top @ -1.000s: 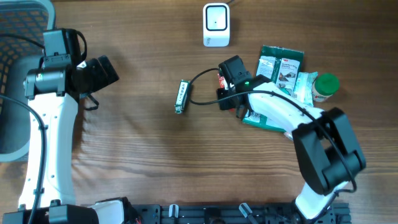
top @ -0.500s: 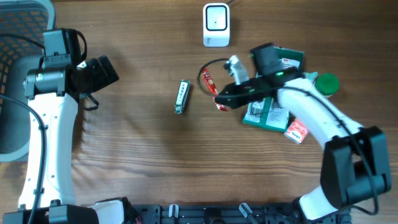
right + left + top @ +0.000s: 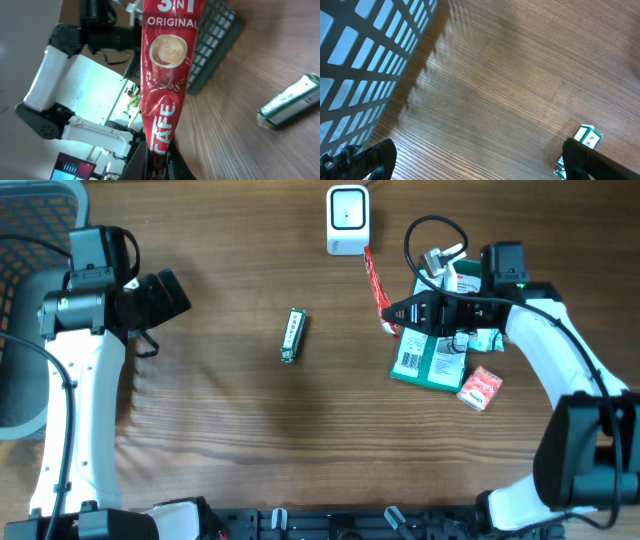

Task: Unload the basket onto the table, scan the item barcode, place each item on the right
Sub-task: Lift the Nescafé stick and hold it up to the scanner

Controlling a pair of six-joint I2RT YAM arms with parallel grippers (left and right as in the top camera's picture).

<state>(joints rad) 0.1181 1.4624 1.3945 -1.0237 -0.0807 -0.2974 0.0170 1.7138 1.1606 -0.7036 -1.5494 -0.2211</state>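
Red foil catches the eye first: a long, narrow red foil coffee sachet (image 3: 374, 280) printed "3 in 1 Original" is pinched at its lower end by the right gripper (image 3: 388, 314), whose jaws are pressed together on the strip. From overhead the sachet slants up and to the left from the jaws, and its free end lies just beside the lower right corner of the white box-shaped scanner (image 3: 347, 220) at the far edge of the brown wooden table (image 3: 220, 440); whether the two touch cannot be told. In the right wrist view the sachet (image 3: 167, 75) stands straight up out of the dark fingers (image 3: 142, 165), its printed coffee cup facing the camera. Beneath the right arm lies a large flat green packet (image 3: 428, 360), with a small red carton (image 3: 480, 387) just beside its lower right corner. A slim green stick pack (image 3: 291, 335) lies alone near the middle of the table, well apart from both arms. The left gripper (image 3: 477, 162) hangs over bare wood at the left side, its jaws spread wide and holding nothing, next to a grey mesh basket (image 3: 360, 60).
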